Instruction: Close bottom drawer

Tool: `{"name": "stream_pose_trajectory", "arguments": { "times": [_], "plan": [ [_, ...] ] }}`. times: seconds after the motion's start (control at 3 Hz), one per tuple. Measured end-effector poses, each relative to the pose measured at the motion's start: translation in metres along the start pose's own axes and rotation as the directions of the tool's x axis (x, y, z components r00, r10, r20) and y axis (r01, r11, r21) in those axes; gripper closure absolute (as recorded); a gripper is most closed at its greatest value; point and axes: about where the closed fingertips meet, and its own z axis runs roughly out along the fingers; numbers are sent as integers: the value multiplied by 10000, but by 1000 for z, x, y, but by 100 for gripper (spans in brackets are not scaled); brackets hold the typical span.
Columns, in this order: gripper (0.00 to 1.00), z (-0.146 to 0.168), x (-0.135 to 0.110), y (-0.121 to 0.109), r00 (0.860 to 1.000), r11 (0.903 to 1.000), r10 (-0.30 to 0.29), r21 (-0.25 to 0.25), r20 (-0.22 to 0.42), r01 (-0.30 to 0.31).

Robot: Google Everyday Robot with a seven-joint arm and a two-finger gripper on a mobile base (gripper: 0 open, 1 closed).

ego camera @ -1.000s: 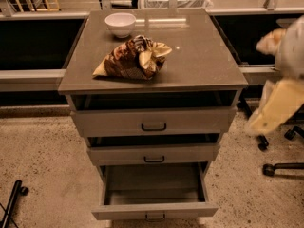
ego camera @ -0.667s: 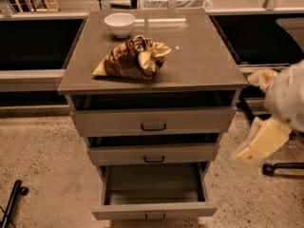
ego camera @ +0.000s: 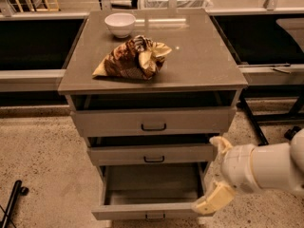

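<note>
The bottom drawer (ego camera: pixel 142 212) of the grey-taupe cabinet stands pulled far out, its empty inside showing and its small dark handle at the frame's lower edge. My gripper (ego camera: pixel 205 174) comes in from the lower right on a white arm. It is open and holds nothing. Its lower cream finger (ego camera: pixel 212 199) is at the drawer's right front corner and its upper finger (ego camera: pixel 219 144) is beside the right end of the middle drawer (ego camera: pixel 152 155). I cannot tell whether a finger touches the drawer.
The top drawer (ego camera: pixel 153 121) and the middle drawer stand slightly out. A white bowl (ego camera: pixel 119 23) and a crumpled brown snack bag (ego camera: pixel 132 59) lie on the cabinet top (ego camera: pixel 199 56). Dark shelving runs on both sides; a black leg (ego camera: pixel 12 204) rests on the floor at left.
My arm has swung down and to the left, from beside the cabinet's upper right to the bottom drawer's right front corner. The drawers have not moved.
</note>
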Motion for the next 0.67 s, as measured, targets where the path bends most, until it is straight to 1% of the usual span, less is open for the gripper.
{"name": "stream_pose_trajectory", "arguments": {
  "times": [0.33, 0.67],
  "plan": [
    [0, 9, 8, 3, 10000, 9999, 53, -107, 18, -53],
    [0, 27, 5, 1, 9994, 9989, -131, -440, 332, 146]
  ]
}}
